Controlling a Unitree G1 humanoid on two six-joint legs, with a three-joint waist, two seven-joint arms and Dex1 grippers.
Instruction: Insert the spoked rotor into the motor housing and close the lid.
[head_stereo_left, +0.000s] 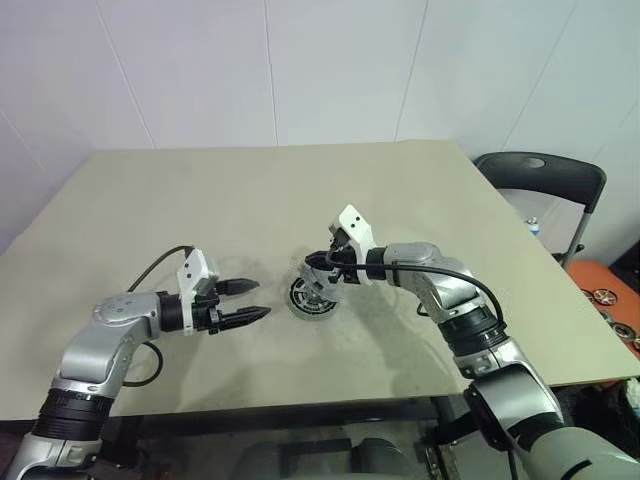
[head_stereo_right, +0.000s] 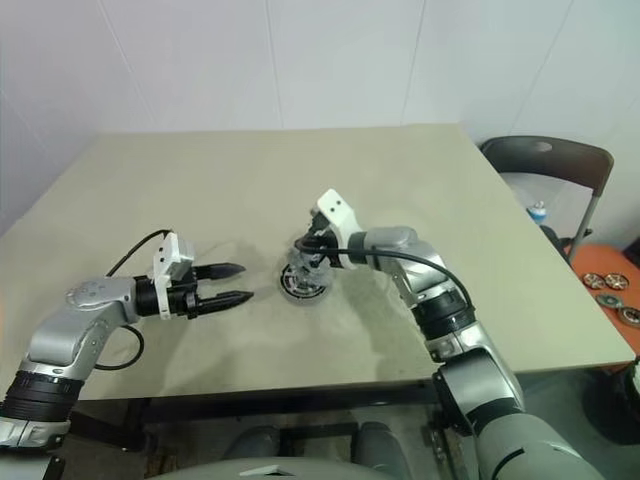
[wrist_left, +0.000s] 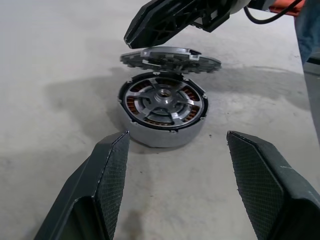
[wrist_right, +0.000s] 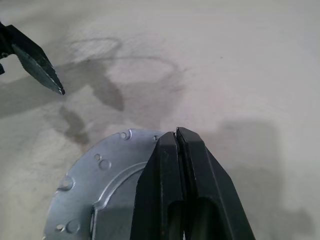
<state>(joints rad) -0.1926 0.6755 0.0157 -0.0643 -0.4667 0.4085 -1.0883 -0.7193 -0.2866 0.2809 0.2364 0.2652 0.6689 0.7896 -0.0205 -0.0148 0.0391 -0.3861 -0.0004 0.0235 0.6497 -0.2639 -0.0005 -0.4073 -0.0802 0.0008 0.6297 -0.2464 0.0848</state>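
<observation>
Head cam: R claw (head_stereo_left: 318, 262) pressed together, pinching the flat round grey ribbed lid (head_stereo_left: 312, 279) by its edge, just above the short dark drum-shaped motor housing w/ silvery rim (head_stereo_left: 312, 298). L claw (head_stereo_left: 252, 300) spread, empty, beside the housing, not touching. Beige table (head_stereo_left: 200, 200).

L wrist cam: housing sits ahead of and between the spread L fingers (wrist_left: 107, 175). Shiny silver spoked rotor (wrist_left: 162, 103) already seated inside, copper windings around it. Lid hovers tilted, offset toward the far rim.

R wrist cam: lid's plain metal face under the shut R fingers (wrist_right: 172, 180).

Risks (my read): edge-only pinch, so lid may pivot or slip; tilt + offset could catch the rim and jam or shove the unbraced housing.

Count: 1 housing, 1 rotor, 1 lid, 2 claws.
</observation>
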